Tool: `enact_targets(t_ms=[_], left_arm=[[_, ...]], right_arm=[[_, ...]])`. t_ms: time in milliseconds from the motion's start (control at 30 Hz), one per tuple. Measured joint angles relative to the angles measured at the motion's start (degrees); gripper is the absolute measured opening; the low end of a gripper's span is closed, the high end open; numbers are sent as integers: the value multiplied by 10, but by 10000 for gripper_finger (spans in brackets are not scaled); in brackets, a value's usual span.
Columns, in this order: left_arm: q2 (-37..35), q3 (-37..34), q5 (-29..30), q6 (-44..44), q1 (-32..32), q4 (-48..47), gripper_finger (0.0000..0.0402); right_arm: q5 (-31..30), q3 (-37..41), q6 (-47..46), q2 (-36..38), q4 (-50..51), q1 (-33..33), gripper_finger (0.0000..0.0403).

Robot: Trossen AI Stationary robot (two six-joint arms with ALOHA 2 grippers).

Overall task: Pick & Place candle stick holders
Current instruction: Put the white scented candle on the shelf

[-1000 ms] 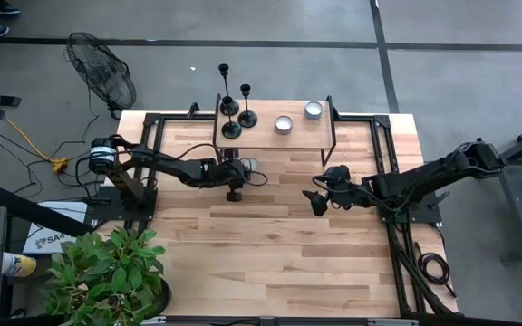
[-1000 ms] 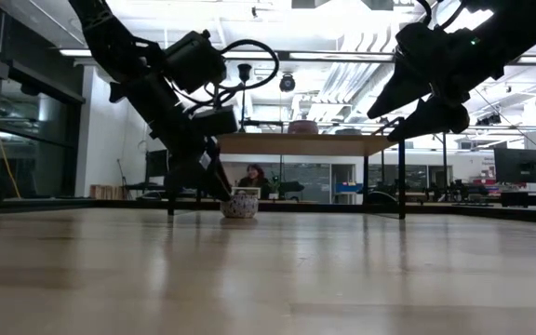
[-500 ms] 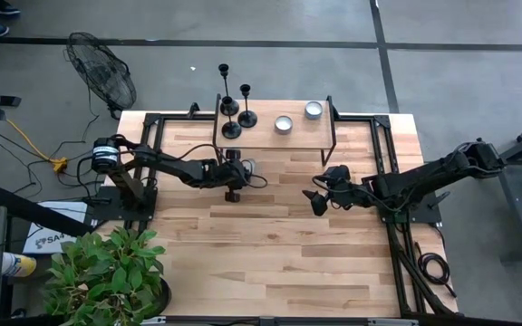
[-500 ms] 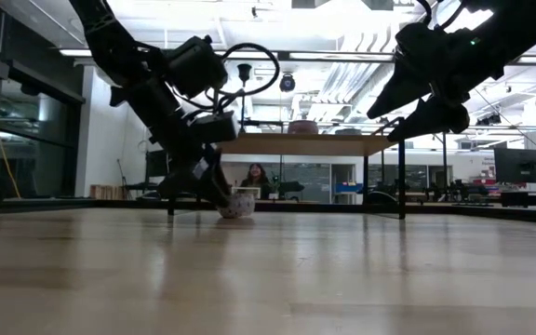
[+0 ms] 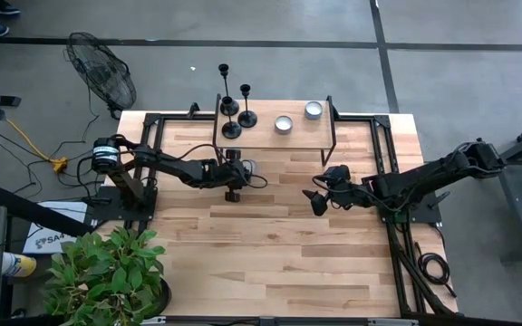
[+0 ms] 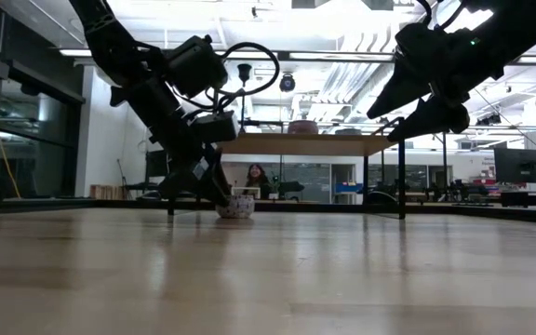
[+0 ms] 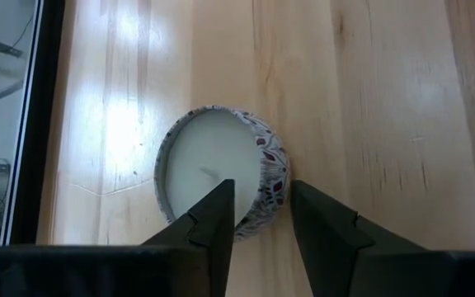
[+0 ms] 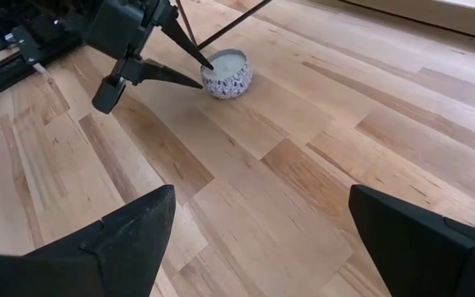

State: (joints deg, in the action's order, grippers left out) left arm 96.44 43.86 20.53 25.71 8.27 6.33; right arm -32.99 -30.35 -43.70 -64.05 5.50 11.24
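Note:
Three black candle stick holders (image 5: 232, 129) stand on their round bases at the left end of a wooden shelf (image 5: 270, 138) at the table's far side; no gripper touches them. In front of the shelf, a small patterned tin with a white candle (image 7: 221, 173) sits on the table. My left gripper (image 5: 241, 172) is closing on its wall. My right gripper (image 5: 315, 199) hangs open above the table, right of the middle, with nothing between its fingers. My left gripper has the tin's side wall (image 7: 272, 198) between its fingers, on the side of the rim nearest the gripper. One finger (image 7: 214, 219) is inside over the wax and the other (image 7: 320, 223) outside. The fingers slant down from the table's left. The tin (image 6: 235, 207) is on the table, tipped a little.
Two more candle tins (image 5: 284, 124) (image 5: 313, 110) sit on the shelf to the right of the holders. The shelf's black legs (image 6: 401, 177) stand on the table. Bare wood lies toward the near edge (image 5: 279, 263). A plant (image 5: 107, 272) stands off the near left corner.
My left gripper has rolled a little about its own pointing line while staying in place. The tin in its fingers has tipped slightly and shifted a touch toward the table's left. My right gripper has kept still.

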Motion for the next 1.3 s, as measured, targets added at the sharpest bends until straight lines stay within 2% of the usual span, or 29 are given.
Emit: enact_targets(t_ms=[533, 700, 867, 1100, 1200, 1300], left_arm=[[0, 0, -9, 0, 0, -1, 10], [-1, 3, -42, 0, 0, -4, 5], [-2, 39, -141, 0, 0, -38, 4], [-2, 103, -336, -1, 0, -66, 2], [-2, 134, -379, -5, -2, -95, 1], [-2, 165, -394, -7, -8, -123, 1]], right_arm=[[-1, 0, 0, 0, 0, 0, 358], [2, 0, 0, 0, 0, 0, 358], [17, 0, -28, 0, -2, 0, 358], [86, 0, -26, 0, -27, -13, 358], [138, 0, -65, 0, -32, -38, 358], [190, -10, -102, 0, -15, -64, 358]])
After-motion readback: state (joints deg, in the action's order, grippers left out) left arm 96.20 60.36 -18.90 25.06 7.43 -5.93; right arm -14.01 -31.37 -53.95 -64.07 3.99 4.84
